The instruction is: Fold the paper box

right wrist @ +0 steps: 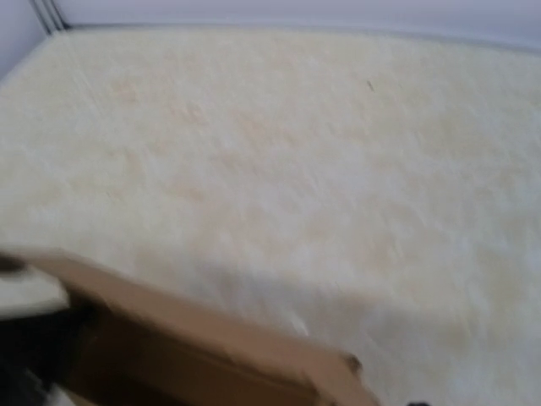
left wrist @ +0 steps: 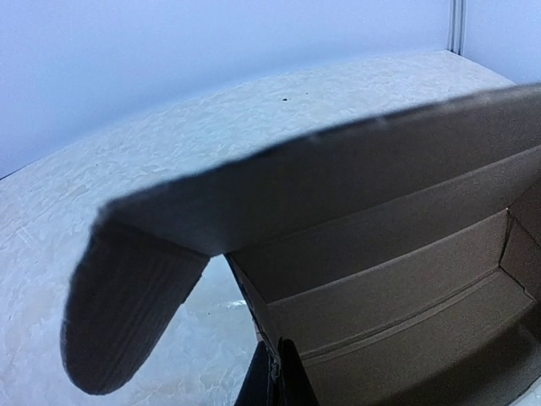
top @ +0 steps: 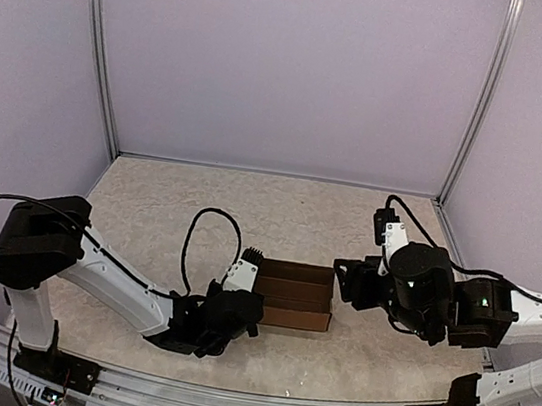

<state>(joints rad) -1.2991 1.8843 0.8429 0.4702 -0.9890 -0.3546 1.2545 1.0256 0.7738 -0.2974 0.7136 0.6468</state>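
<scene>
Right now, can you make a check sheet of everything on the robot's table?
Surface: pale speckled table, flat, mostly bare.
Job's things: one brown paper box, mid-table between the arms, walls up, top open; a rounded flap sticks out at its left end.
Clutter: nothing seen.
Grippers: left gripper is shut, right at the box's left end; whether it pinches the wall cannot be told. Right gripper is close to the box's right end; it is open; whether it is closing cannot be told, as its camera view is blurred.
Cables: black cable loops above the left arm; second cable runs behind the right arm.
Surroundings: plain lilac walls, metal posts in the corners.
</scene>
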